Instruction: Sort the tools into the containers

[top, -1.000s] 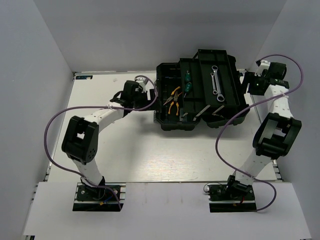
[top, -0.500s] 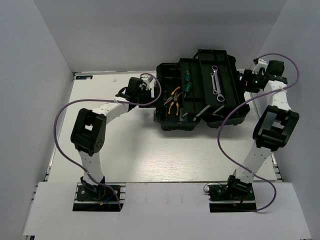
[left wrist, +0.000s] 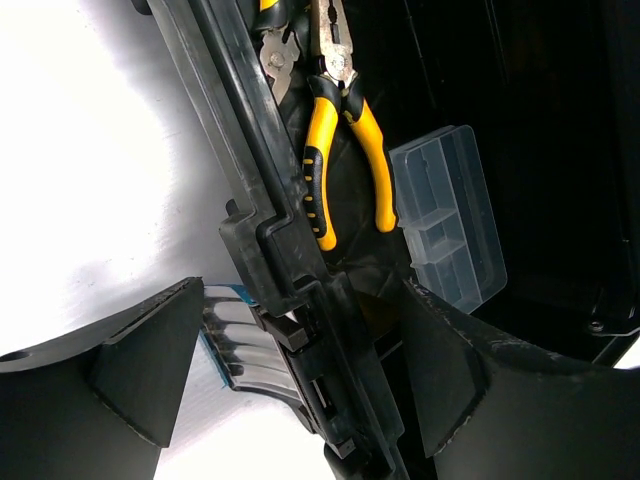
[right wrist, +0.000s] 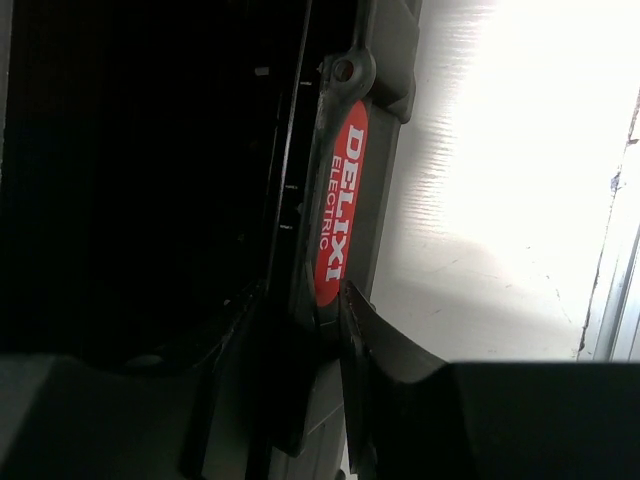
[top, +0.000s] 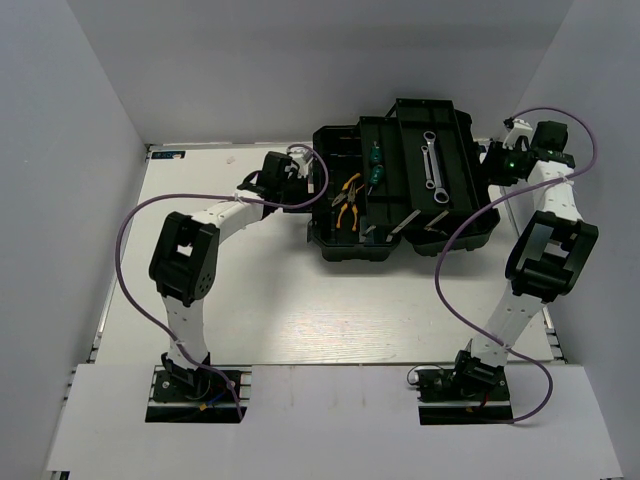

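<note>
The black toolbox (top: 352, 246) lies open at the table's back. In its compartments are yellow-handled pliers (top: 346, 199), green-handled screwdrivers (top: 375, 166) and silver wrenches (top: 432, 166). My left gripper (top: 303, 185) is open at the box's left side. In the left wrist view this gripper (left wrist: 300, 370) straddles the toolbox wall (left wrist: 235, 140) and its latch, with the pliers (left wrist: 340, 130) just inside. My right gripper (top: 494, 166) is at the box's right side. In the right wrist view it (right wrist: 326, 330) pinches the toolbox wall (right wrist: 385, 60) at the red label (right wrist: 340, 200).
A clear compartmented box (left wrist: 450, 230) sits inside the toolbox beside the pliers. Grey walls close in the table on the left, back and right. Purple cables loop from both arms over the white tabletop (top: 300, 310).
The left arm has swung right, bringing its open gripper over the toolbox's left wall. The right gripper has narrowed onto the right wall.
</note>
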`<state>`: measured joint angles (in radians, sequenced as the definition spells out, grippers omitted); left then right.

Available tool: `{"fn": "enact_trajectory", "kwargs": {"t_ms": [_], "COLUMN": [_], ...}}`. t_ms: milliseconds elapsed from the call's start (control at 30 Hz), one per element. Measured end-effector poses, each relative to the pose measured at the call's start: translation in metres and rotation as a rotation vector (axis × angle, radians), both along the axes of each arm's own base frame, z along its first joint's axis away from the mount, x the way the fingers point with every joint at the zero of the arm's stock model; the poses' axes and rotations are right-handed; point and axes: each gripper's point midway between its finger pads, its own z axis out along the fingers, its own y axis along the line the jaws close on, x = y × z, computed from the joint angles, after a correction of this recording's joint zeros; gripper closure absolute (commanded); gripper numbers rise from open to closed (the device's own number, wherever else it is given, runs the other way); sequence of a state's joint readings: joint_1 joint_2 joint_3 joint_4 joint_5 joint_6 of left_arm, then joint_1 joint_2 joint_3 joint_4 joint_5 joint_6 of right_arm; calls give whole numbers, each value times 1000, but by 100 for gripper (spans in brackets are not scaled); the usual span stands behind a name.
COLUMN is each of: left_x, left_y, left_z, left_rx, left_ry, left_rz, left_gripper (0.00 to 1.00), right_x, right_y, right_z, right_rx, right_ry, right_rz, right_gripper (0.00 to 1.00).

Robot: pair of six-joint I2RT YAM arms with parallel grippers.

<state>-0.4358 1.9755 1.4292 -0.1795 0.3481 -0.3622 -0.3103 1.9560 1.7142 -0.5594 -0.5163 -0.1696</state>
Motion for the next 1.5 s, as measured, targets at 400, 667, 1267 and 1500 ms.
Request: {"fn": "enact_trajectory", "kwargs": {"t_ms": [400, 667, 1267, 1500], "left_x": [0, -1, -2, -4], "left_y": [-1, -6, -4, -4], "left_z": [0, -16, -19, -20], "left_rx": [1, 16, 26, 31], "left_ry": [-3, 21, 28, 35], "left_rz": [-8, -24, -24, -25], "left_gripper": [14, 15, 16, 16], "right_x": [-10, -29, -31, -32], "right_y": [10, 46, 121, 166], "right_z": [13, 73, 141, 161], "right_rx": [-24, -84, -247, -345], "right_ry": [39, -10, -141, -224], "right_rz": [24, 65, 158, 198], "right_gripper": [100, 100, 100, 100]}}
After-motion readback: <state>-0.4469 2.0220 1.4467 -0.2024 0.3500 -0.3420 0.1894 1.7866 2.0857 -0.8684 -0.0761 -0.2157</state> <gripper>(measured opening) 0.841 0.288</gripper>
